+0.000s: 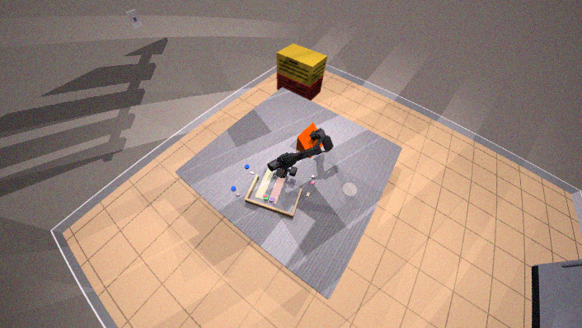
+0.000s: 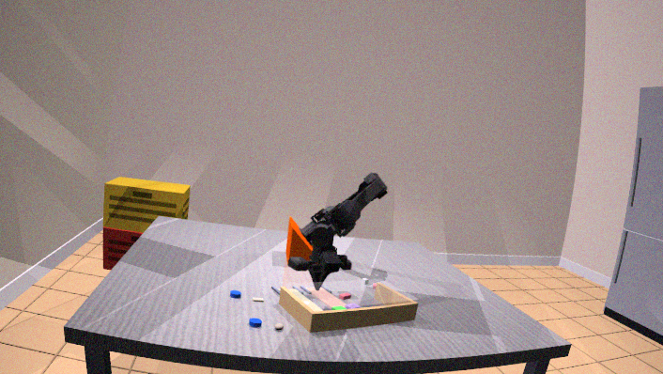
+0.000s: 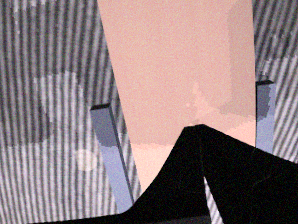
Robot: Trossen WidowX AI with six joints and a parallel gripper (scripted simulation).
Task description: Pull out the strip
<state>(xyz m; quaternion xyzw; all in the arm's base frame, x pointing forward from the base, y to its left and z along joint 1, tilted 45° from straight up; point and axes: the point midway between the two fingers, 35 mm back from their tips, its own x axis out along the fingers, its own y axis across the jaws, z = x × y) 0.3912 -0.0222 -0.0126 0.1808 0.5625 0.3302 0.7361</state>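
Note:
My gripper [image 1: 282, 175] [image 2: 318, 287] [image 3: 194, 135] points down with its fingertips together, shut with nothing seen between them, over the pink strip [image 1: 279, 187] [image 2: 329, 298] [image 3: 175, 75]. Whether the tips touch the strip I cannot tell. A pale yellow strip [image 1: 264, 185] lies beside it. Both strips run into the three-sided wooden frame [image 1: 269, 208] [image 2: 366, 320]. Near its closed side are a green block [image 1: 265, 198] [image 2: 339, 308] and a purple block [image 1: 271, 199] [image 2: 352, 306]; a red piece [image 2: 345, 296] shows behind them. Labels are unreadable, and which strip bears which block is unclear.
Blue-grey rails [image 3: 111, 155] [image 3: 265, 112] flank the pink strip. Blue discs [image 1: 246, 166] [image 1: 233, 189] lie left of the frame, and small white, pink and tan pieces lie around it. An orange wedge [image 1: 308, 137] [image 2: 297, 244] stands by the arm's base.

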